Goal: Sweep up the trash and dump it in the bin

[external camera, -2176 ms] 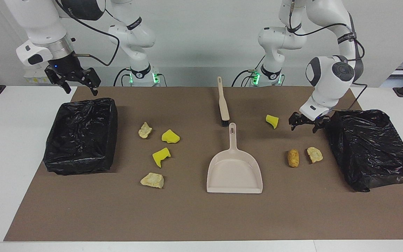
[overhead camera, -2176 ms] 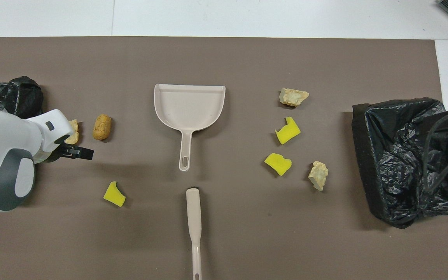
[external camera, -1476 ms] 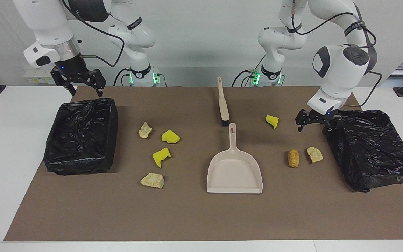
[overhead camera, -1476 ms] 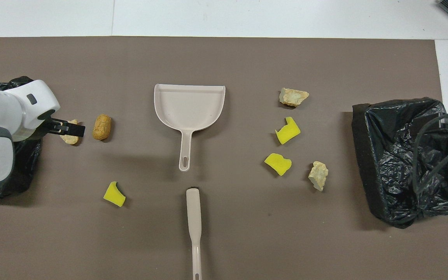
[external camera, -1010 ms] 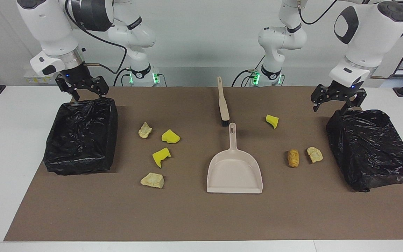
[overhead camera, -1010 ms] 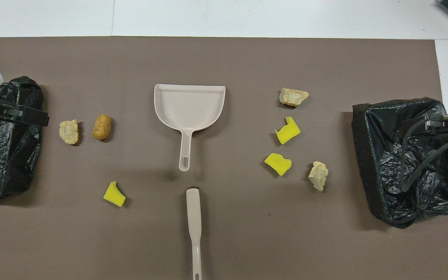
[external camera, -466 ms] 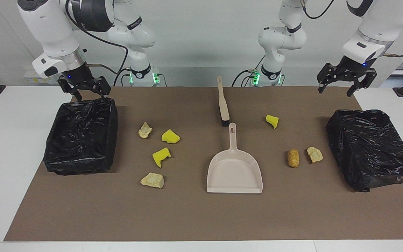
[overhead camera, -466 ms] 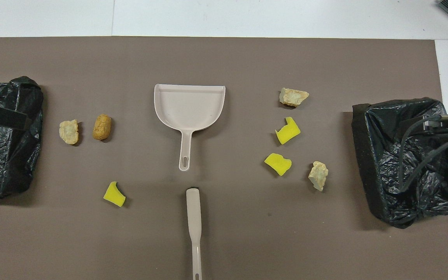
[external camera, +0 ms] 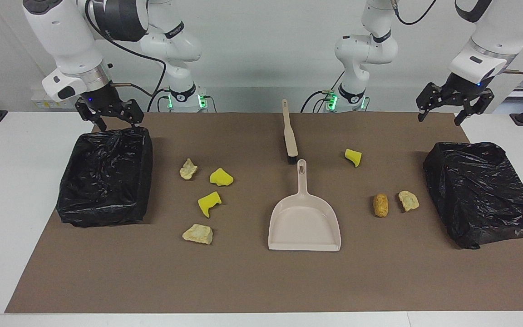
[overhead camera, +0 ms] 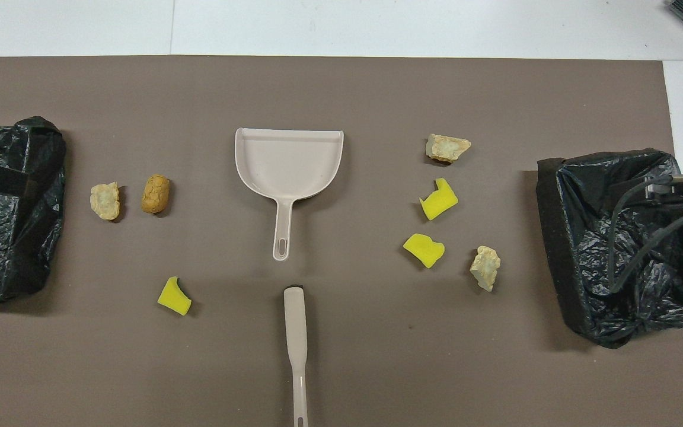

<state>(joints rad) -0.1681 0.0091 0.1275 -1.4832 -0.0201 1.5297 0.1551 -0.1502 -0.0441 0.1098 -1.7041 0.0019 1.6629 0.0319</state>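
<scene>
White arms (external camera: 68, 34), black cables, black claws.

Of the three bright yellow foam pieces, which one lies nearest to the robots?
The yellow wedge lying alone toward the left arm's end, beside the brush's bristles. The other two sit together toward the right arm's end.

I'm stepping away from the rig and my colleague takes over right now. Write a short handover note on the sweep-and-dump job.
Left claw: open, empty, up over the mat's edge by the bin at its end.
Right claw: open, empty, over the rim of the other bin.
Trash: seven lumps on the mat, four toward the right arm's end, e.g. a yellow wedge, and three toward the left arm's, e.g. a brown chunk.
Dustpan lies mid-mat; brush nearer the robots, bristles by the pan's handle.
Done: nothing swept.
Left: pick up both tools, sweep, dump.
</scene>
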